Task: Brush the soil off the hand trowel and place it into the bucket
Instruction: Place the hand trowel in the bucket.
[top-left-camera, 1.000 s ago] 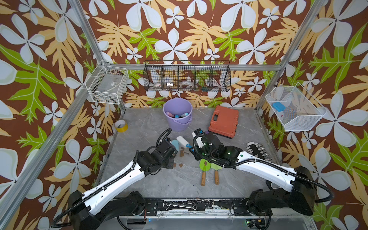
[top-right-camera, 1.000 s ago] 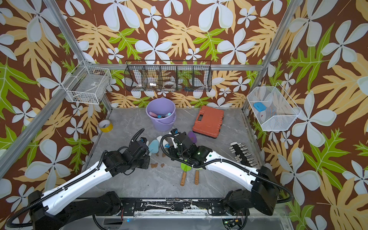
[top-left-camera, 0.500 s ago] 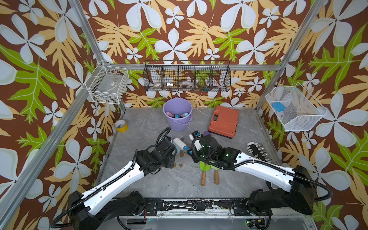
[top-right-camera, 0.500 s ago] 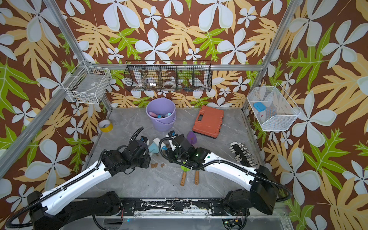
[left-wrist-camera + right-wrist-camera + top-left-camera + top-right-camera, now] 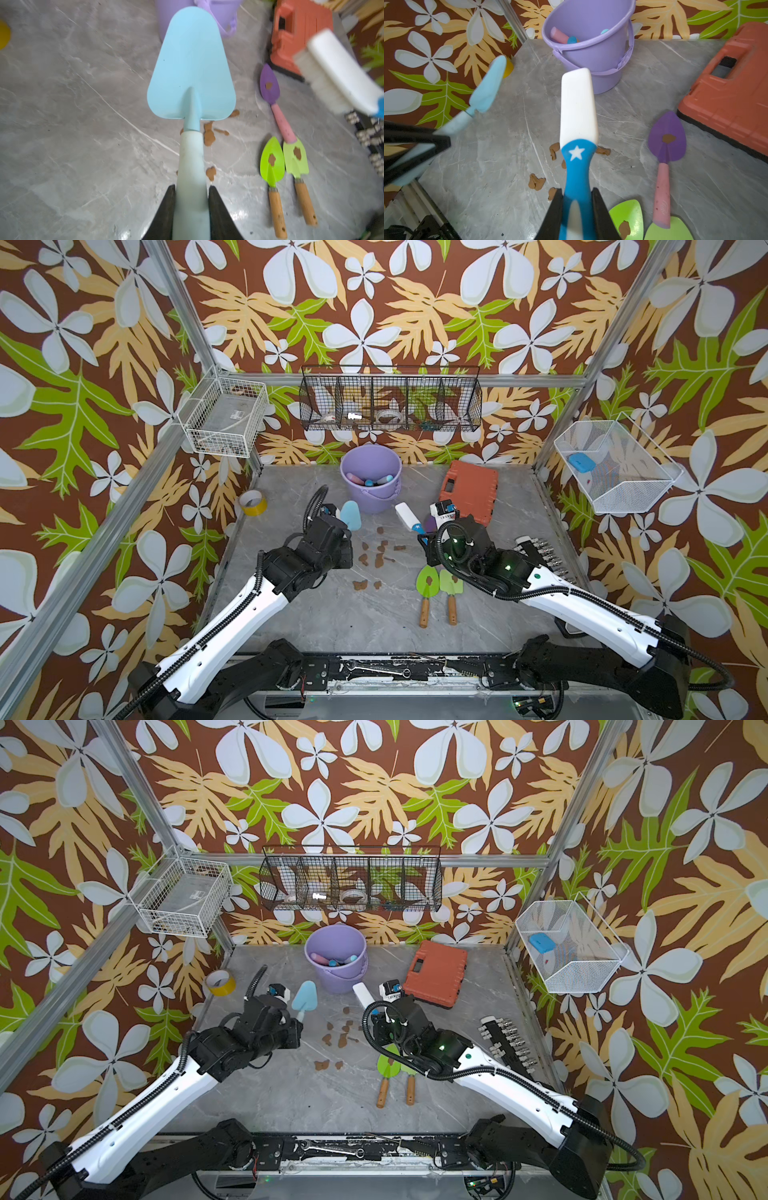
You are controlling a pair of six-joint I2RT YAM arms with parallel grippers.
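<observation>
The left pincer (image 5: 190, 190) pinches the blue trowel (image 5: 191, 66) by its handle; the clean blade points straight ahead at the bucket (image 5: 371, 498), near beyond its tip; the right pincer (image 5: 577, 192) grips the brush (image 5: 578, 104); soil (image 5: 379, 560) lies between them.

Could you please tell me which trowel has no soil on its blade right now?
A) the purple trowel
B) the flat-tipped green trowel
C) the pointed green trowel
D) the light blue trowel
D: the light blue trowel, held by the left gripper, shows a bare blade in the left wrist view. The purple trowel, the pointed green trowel and the flat-tipped green trowel each carry a brown soil blob.
</observation>
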